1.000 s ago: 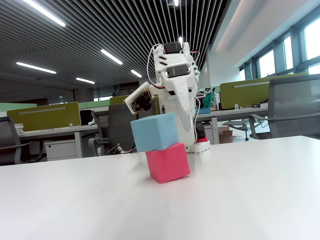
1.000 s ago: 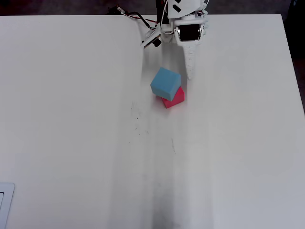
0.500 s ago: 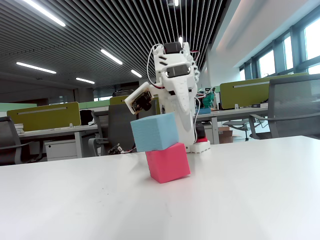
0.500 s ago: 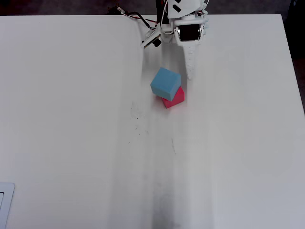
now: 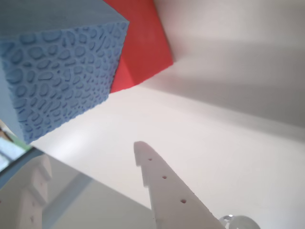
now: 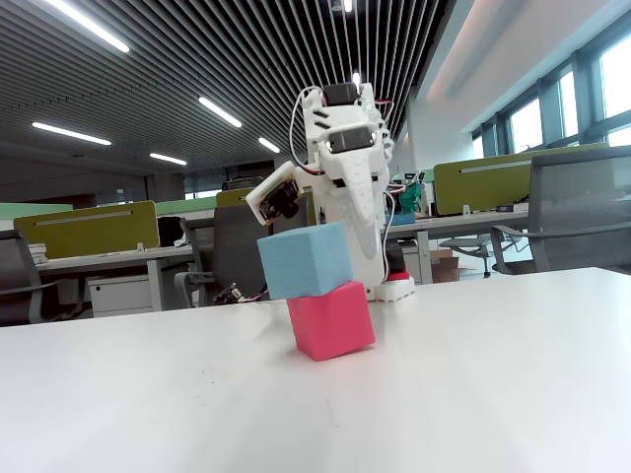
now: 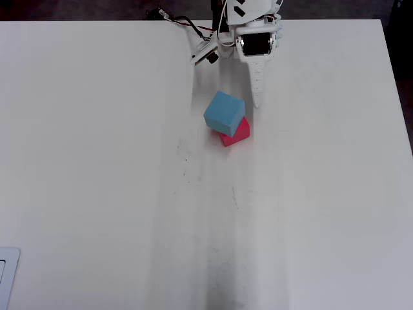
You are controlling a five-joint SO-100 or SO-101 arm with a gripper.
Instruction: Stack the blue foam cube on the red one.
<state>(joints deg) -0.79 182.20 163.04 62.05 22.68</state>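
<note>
Behind the white desk (image 6: 473, 374) lies an open-plan office: a dark slatted ceiling with strip lights, green partition screens (image 6: 84, 229) and grey office chairs (image 6: 577, 207) at other workstations.

On this desk the white plastic claw (image 7: 248, 97) of the arm (image 6: 340, 148) points down and holds nothing. In the overhead view its long white fixed finger (image 7: 257, 81) reaches toward the cubes and ends just beside the blue one, not touching it. In the wrist view the same finger (image 5: 171, 195) enters from the bottom edge, with a second white part at the lower left corner and a wide gap of bare desk between them, so the claw is spread apart.

Just past the fingertip sits the light sky-blue matte foam cube (image 7: 224, 111), resting on top of the pinkish-red matte foam cube (image 7: 236, 132). The stack is not square: in the fixed view the blue cube (image 6: 304, 259) is shifted to the left and overhangs the red cube (image 6: 331, 319) on that side, and the red cube looks slightly tilted. In the wrist view the blue cube (image 5: 57, 71) fills the upper left, its pitted foam face close to the lens, with the red cube (image 5: 140, 45) behind it.

Thin red and black wires (image 7: 184, 24) run along the far edge of the desk by the arm's base.
</note>
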